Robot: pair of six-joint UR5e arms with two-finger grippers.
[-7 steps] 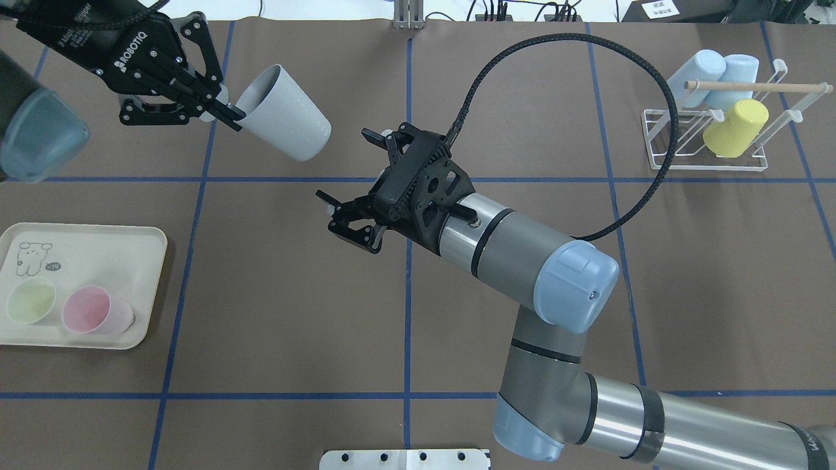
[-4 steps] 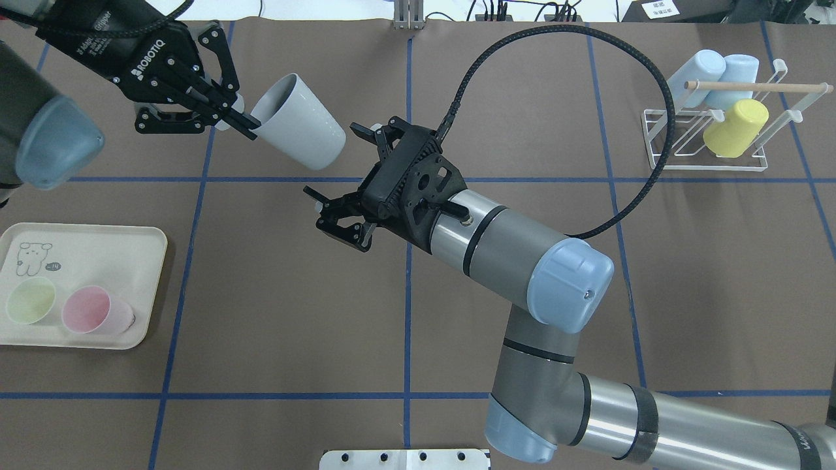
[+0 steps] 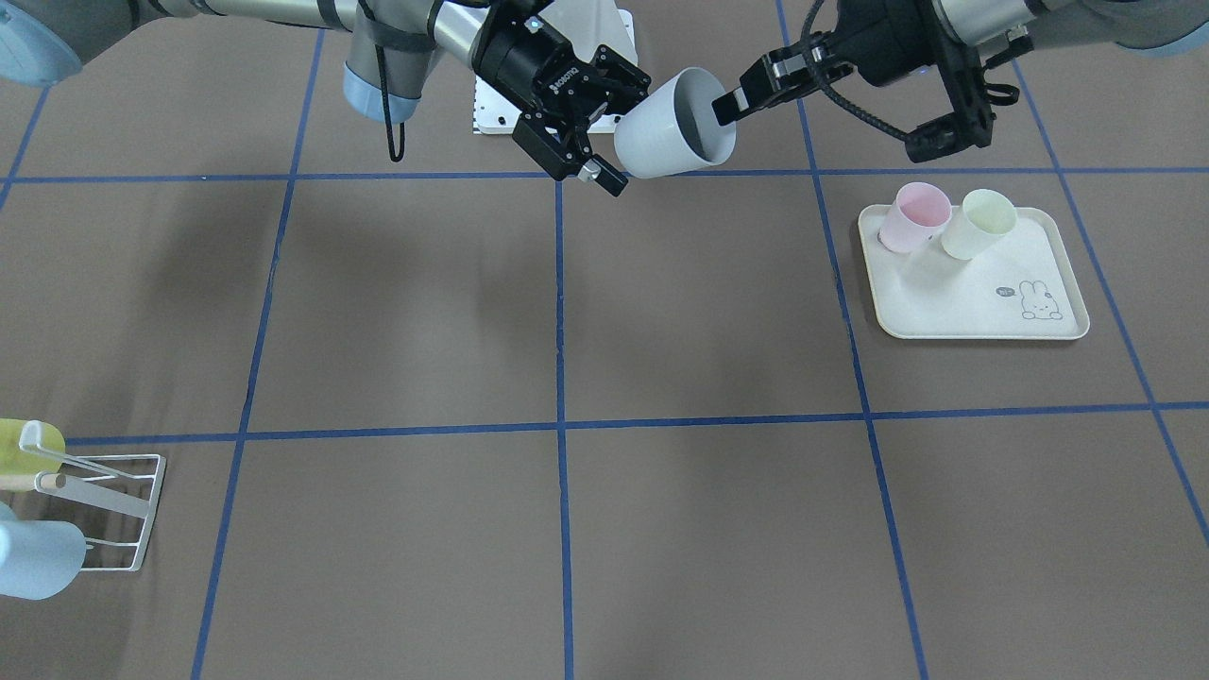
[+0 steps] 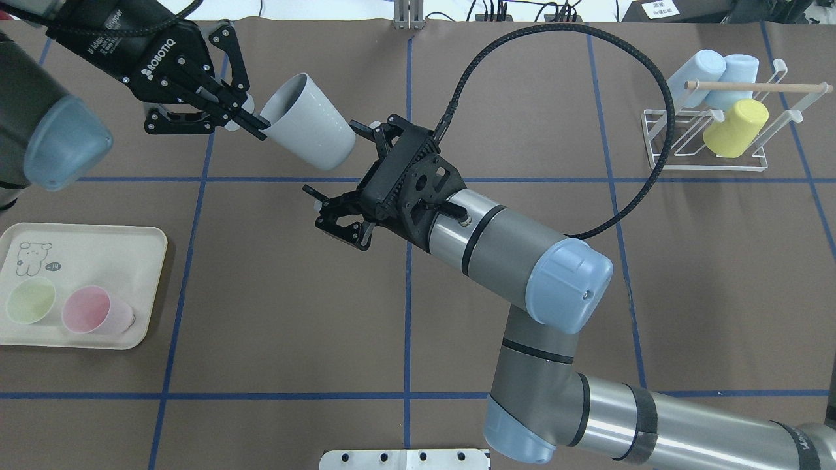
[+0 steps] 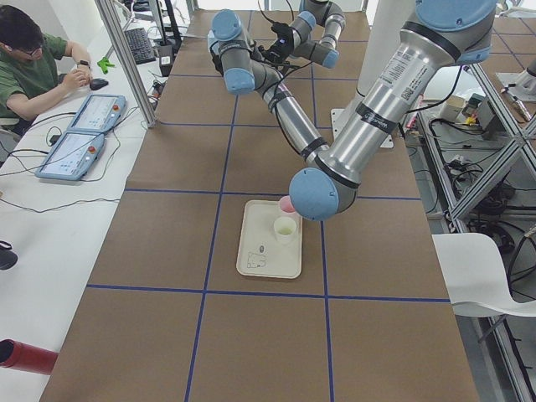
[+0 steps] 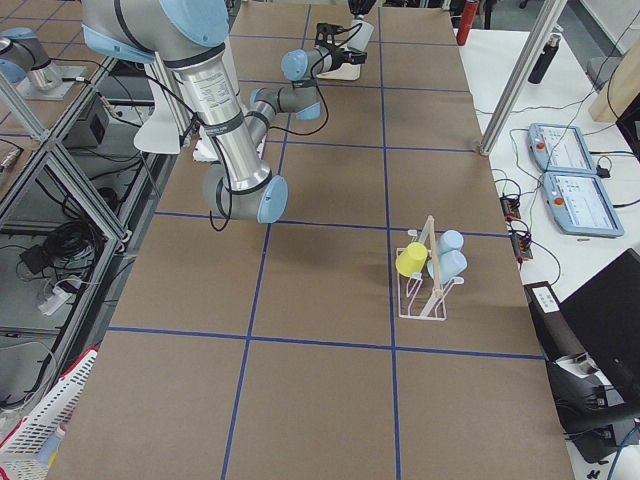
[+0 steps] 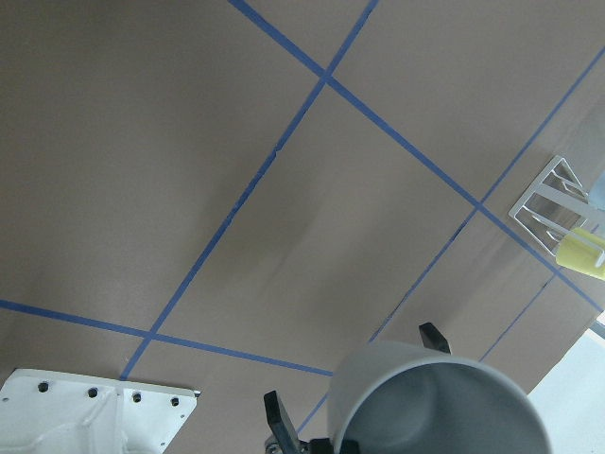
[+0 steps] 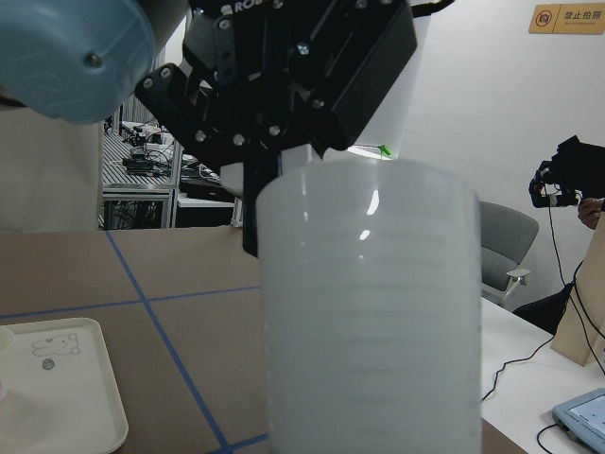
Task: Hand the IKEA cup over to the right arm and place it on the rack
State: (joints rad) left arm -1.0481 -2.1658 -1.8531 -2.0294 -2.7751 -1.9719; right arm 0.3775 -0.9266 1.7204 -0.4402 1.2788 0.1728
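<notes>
The IKEA cup [image 4: 308, 130], pale grey-white, hangs tilted above the table, mouth toward the left arm. My left gripper [image 4: 259, 123] is shut on its rim, one finger inside and one outside. My right gripper [image 4: 330, 158] on the right arm [image 4: 509, 254] is open, its fingers on either side of the cup's base; no contact shows. The front view shows the same: cup [image 3: 671, 123], left gripper [image 3: 729, 104], right gripper [image 3: 621, 132]. In the right wrist view the cup [image 8: 369, 303] fills the middle. The rack [image 4: 712, 153] stands at the far right.
The rack holds two light-blue cups [image 4: 715, 75] and a yellow cup [image 4: 735, 127]. A cream tray [image 4: 91, 248] at the near left carries a green cup [image 4: 29, 300] and a pink cup [image 4: 91, 310]. A person [image 5: 33, 67] sits beside the table's far side.
My left gripper has carried the cup rightward toward the right gripper. The right gripper has shifted left and stayed open, so the cup's base now lies between its fingers.
</notes>
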